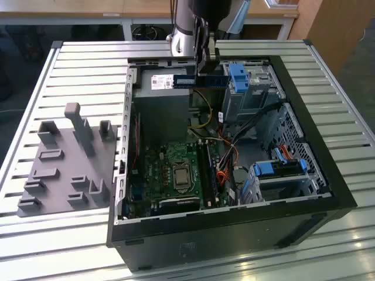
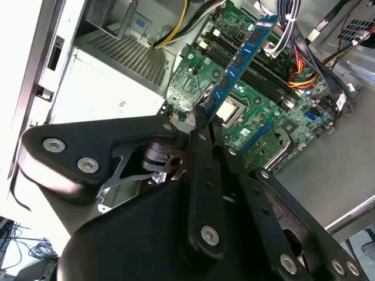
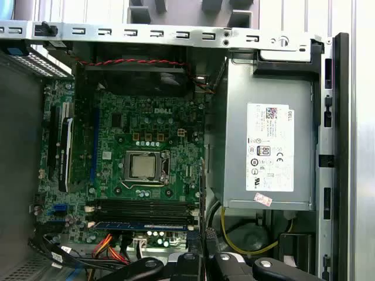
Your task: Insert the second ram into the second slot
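While aloft, one second ram

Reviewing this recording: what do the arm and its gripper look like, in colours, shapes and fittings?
The arm has a silver-grey cylindrical section next to a black one, with a pale blue cap at the joint. The gripper is matte black, built from flat linkage bars with rounded ends that are pinned by shiny silver screws and taper to slim fingers.

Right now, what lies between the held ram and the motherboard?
Only open air: in the second wrist view the ram, gripped by the pincer, hangs above the motherboard, touching nothing else.
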### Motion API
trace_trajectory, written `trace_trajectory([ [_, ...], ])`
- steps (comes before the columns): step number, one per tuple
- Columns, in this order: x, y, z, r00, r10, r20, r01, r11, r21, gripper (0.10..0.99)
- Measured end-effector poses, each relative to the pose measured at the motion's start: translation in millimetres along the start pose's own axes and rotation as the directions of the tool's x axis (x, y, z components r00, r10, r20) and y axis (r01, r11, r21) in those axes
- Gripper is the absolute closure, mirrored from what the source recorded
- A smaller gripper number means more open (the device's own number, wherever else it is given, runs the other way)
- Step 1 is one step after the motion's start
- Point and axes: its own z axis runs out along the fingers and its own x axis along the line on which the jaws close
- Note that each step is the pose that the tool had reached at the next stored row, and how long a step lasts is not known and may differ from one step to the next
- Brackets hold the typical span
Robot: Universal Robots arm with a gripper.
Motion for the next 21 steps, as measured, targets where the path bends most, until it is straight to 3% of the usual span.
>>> trace_trajectory([
  [21,5.4,0.2,-0.1,1.0,0.0,0.0001,0.0,1.0,0.0,0.949],
])
